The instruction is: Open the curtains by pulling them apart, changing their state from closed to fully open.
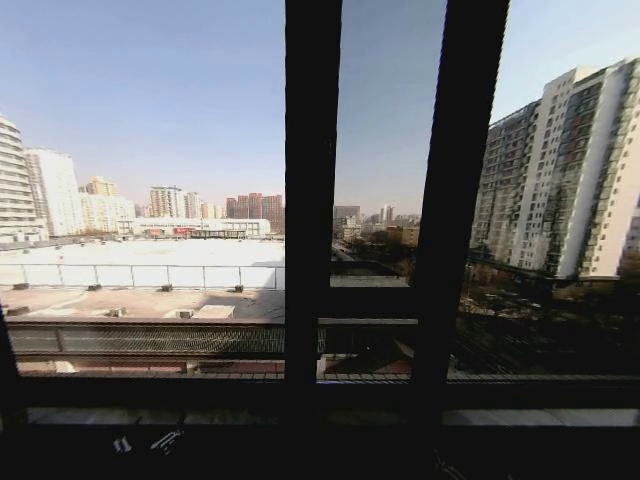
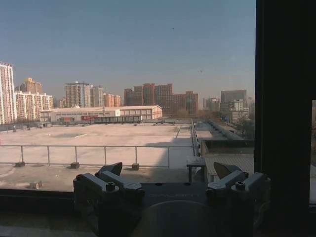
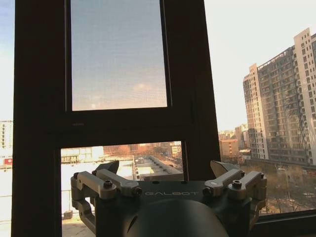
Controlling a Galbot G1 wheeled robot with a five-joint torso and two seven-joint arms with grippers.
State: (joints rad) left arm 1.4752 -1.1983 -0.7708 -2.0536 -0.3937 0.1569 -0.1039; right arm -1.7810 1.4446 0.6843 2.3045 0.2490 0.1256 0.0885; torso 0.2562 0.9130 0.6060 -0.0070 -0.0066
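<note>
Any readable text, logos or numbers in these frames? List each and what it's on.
"GALBOT": embossed on the dark housing of the right hand, between its two spread fingers, facing the window frame.
Left hand: a faint embossed mark on the same spot of its housing, too dim to read.
Red sign on a low building across the rooftop: too small to read.
No other text.
</note>
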